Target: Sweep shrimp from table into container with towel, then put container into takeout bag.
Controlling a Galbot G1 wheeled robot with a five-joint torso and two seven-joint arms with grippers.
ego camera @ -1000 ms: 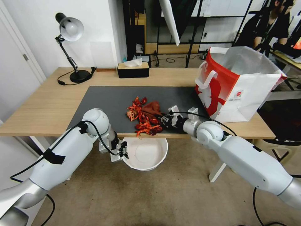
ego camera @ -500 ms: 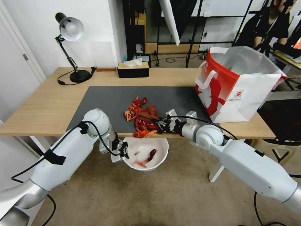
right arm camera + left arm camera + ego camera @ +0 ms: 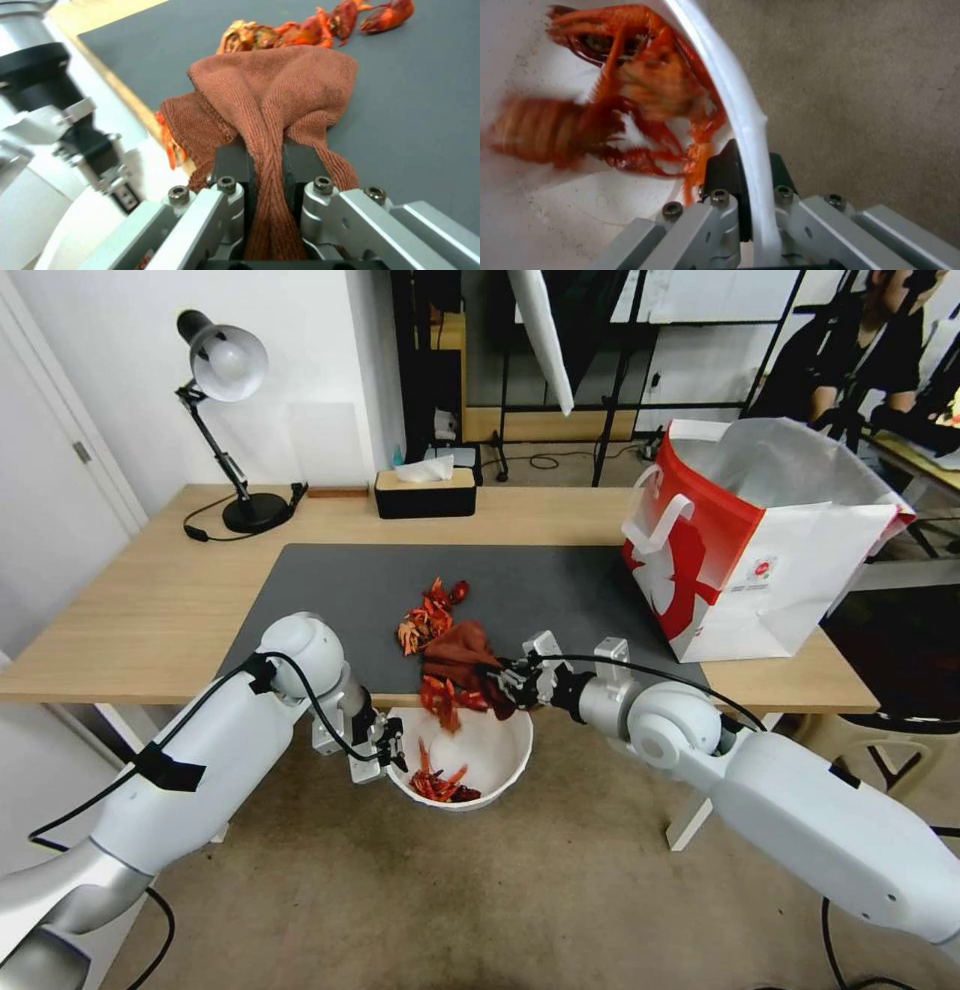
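My right gripper (image 3: 505, 680) (image 3: 267, 167) is shut on the rust-red towel (image 3: 462, 652) (image 3: 270, 93), which drags at the table's (image 3: 130, 610) front edge. Shrimp (image 3: 440, 705) tip over that edge, and more shrimp (image 3: 440, 785) (image 3: 630, 105) lie inside the white container (image 3: 505, 765) (image 3: 740, 105). A few shrimp (image 3: 425, 615) (image 3: 310, 28) remain on the grey mat beyond the towel. My left gripper (image 3: 390, 750) (image 3: 750, 176) is shut on the container's rim, holding it below the table edge. The red-and-white takeout bag (image 3: 770, 545) stands open on the table's right end.
A black desk lamp (image 3: 225, 420) stands at the back left of the table and a black tissue box (image 3: 425, 492) at the back middle. Carpeted floor (image 3: 500, 900) lies under the container. A person sits behind the bag, away from the table.
The right gripper has dragged the towel toward the table's front edge, and shrimp have dropped into the container, which was empty before. The left gripper has held the container in place.
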